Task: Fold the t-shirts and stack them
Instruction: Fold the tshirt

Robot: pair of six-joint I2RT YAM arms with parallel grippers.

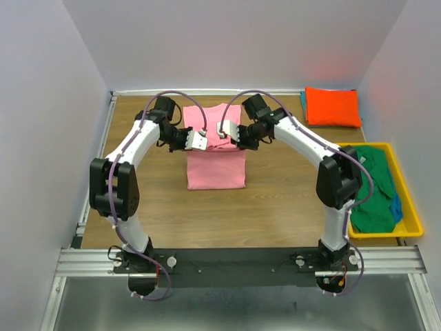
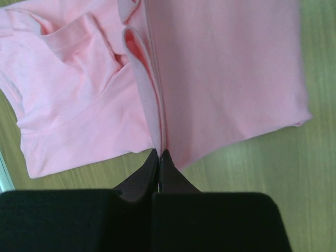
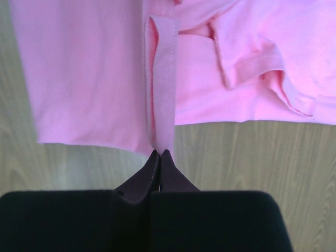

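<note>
While both tools are pinched shut on cloth, I hold the pink t-shirt (image 1: 216, 172) at the middle of the table (image 1: 275, 207): its near half lies flat as a narrow rectangle toward the arm bases, and its collar (image 2: 79, 37) end is bunched toward the far edge. The left tool (image 2: 159, 155) has its fingertips closed on a raised fold at the shirt's left edge; the right tool (image 3: 159, 153) is closed likewise on a hemmed fold at the right edge. By my judgement this is the crosswise fold of a shirt already narrowed lengthwise. 3 risks follow. First, each grip takes only a thin ridge at the very fingertips, so a quick lift could pull the cloth free on 1 side and drop that corner. Second, I cannot tell how many layers each pinch includes; if only the upper layer is held, the tucked sleeves could fall open. Third, unequal travel of the 2 arms would skew the crease, and the wrists sit near each other above the shirt, so crowding is possible. The orange t-shirt (image 1: 333, 107) lies folded at the far right corner, well apart; the green t-shirt (image 1: 372, 186) and blue t-shirt (image 1: 396, 207) wait in the yellow bin (image 1: 411, 215).
</note>
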